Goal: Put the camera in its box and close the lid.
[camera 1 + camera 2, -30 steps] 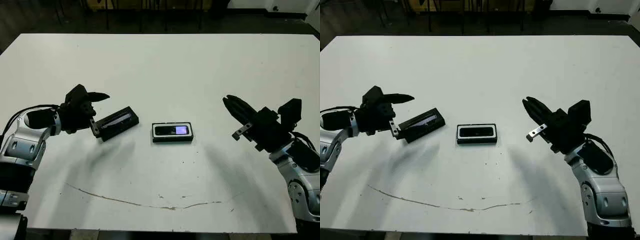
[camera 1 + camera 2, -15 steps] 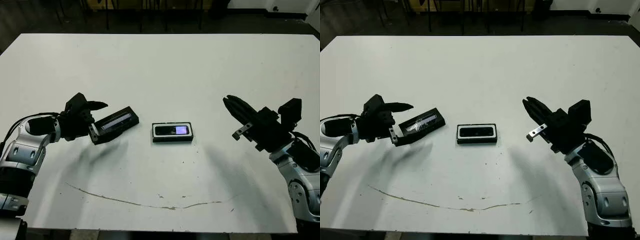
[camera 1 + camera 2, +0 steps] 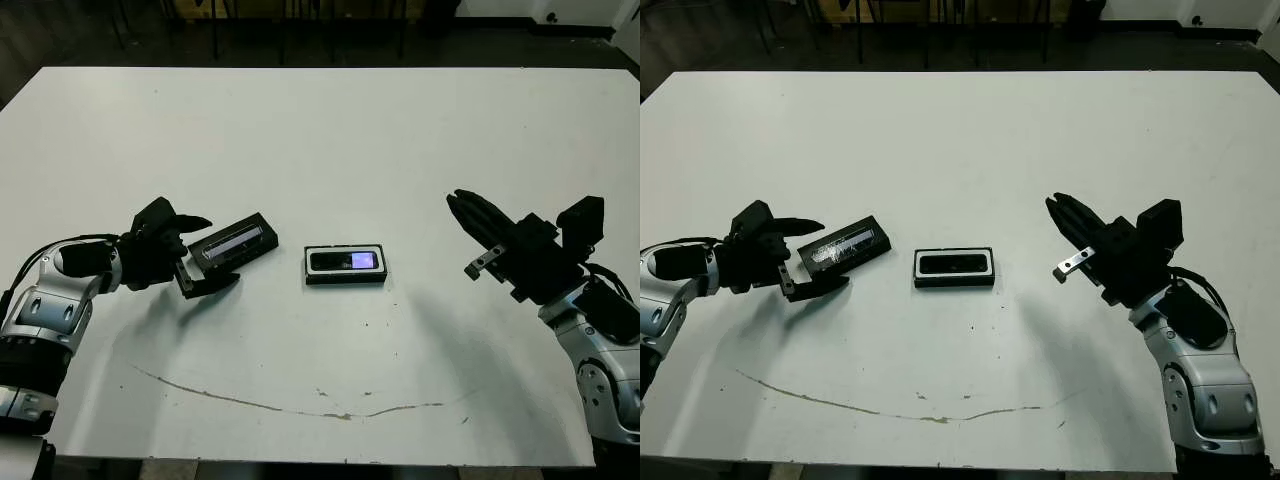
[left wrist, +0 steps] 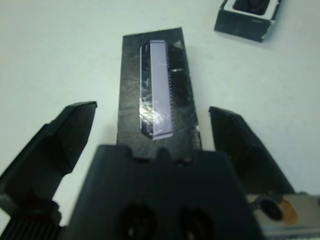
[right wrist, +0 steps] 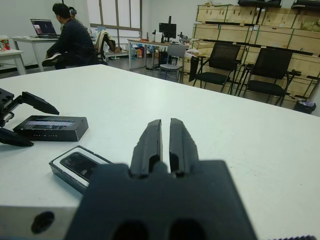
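Observation:
The box (image 3: 346, 275), a small black tray with a white lining, sits at the table's middle with the camera (image 3: 344, 261) lying inside it, its dark screen reflecting bluish light at the right end. To its left the lid (image 3: 236, 243) lies flat on the table, black with a shiny grey strip. My left gripper (image 3: 204, 253) is open, one finger on each side of the lid's near end; the left wrist view shows the lid (image 4: 156, 90) between the spread fingers (image 4: 60, 142), which stand apart from it. My right gripper (image 3: 462, 208) hangs shut over the table's right side, holding nothing.
A thin brownish line (image 3: 300, 405) runs across the table near its front edge. Beyond the table, the right wrist view shows a seated person (image 5: 70, 40) at a desk, black chairs (image 5: 220, 65) and stacked crates.
My left gripper moved down, open, to the lid on the table. The lid still lies flat. The right arm, box and camera have not moved.

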